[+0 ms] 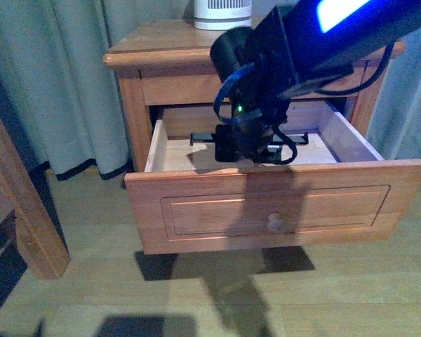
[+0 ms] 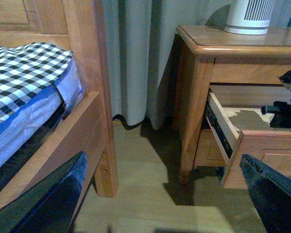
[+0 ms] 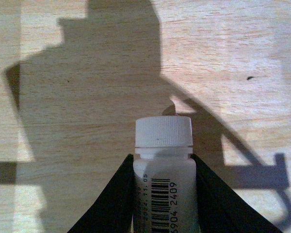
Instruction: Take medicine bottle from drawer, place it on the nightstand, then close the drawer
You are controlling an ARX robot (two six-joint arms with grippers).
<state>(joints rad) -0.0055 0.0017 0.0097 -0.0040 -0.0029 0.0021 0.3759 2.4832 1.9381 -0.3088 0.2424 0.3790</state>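
Note:
The medicine bottle (image 3: pixel 164 187), small and white with a ribbed cap and a barcode label, sits between the black fingers (image 3: pixel 114 204) of my right gripper (image 3: pixel 162 160), which is shut on it. Pale drawer floor (image 3: pixel 82 73) lies behind it. In the front view my right gripper (image 1: pixel 251 151) reaches down into the pulled-out upper drawer (image 1: pixel 274 203) of the nightstand (image 1: pixel 161 42); the bottle is hidden there by the arm. My left gripper (image 2: pixel 167 194) hangs open and empty above the floor, left of the nightstand (image 2: pixel 233 41) and its open drawer (image 2: pixel 223 128).
A white ribbed device (image 1: pixel 223 14) stands on the nightstand top at the back. A wooden bed frame (image 2: pixel 89 87) with a checked mattress (image 2: pixel 24 82) is to the left. Grey curtains (image 1: pixel 63 84) hang behind. Wooden floor (image 2: pixel 140 184) lies between bed and nightstand.

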